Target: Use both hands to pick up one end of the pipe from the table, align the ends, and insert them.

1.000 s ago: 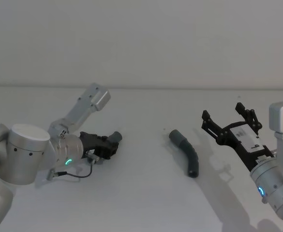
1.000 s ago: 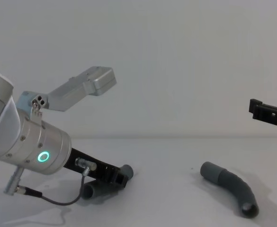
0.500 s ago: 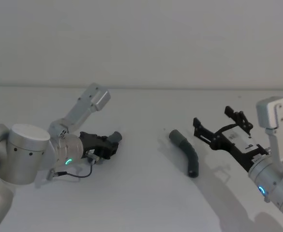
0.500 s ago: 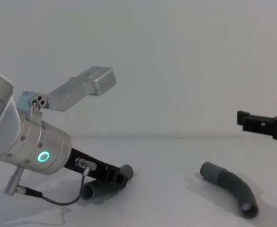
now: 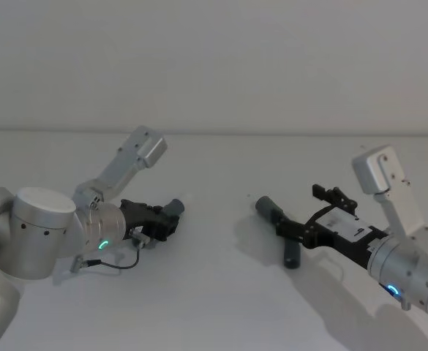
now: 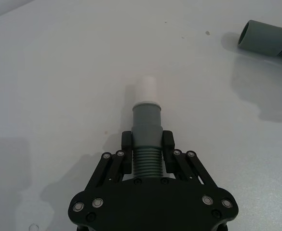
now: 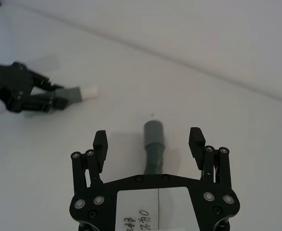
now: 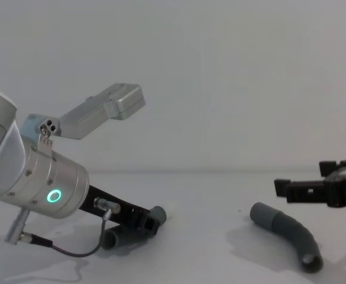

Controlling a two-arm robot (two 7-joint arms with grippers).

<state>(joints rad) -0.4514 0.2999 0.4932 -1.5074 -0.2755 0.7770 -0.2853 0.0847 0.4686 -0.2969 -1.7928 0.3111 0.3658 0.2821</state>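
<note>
The pipe is in two curved grey ribbed pieces on the white table (image 5: 214, 307). My left gripper (image 5: 161, 221) (image 6: 147, 144) is shut on the ribbed part of the left piece (image 6: 146, 120) (image 8: 158, 212). That piece's whitish tip (image 6: 145, 88) (image 7: 89, 91) points away from the fingers, low over the table. The right piece (image 5: 272, 212) (image 8: 286, 227) (image 7: 154, 142) lies free, its open socket end (image 6: 265, 37) facing left. Just above its middle hangs my right gripper (image 5: 301, 210) (image 7: 148, 138) (image 8: 306, 177), open, a finger on each side and apart from it.
A plain pale wall rises behind the table's far edge (image 5: 214, 133). A thin black cable (image 8: 60, 249) trails from the left wrist onto the table.
My right gripper has swung down and to the left, from open air beside the right piece to straddling it. The left arm and its piece have stayed put.
</note>
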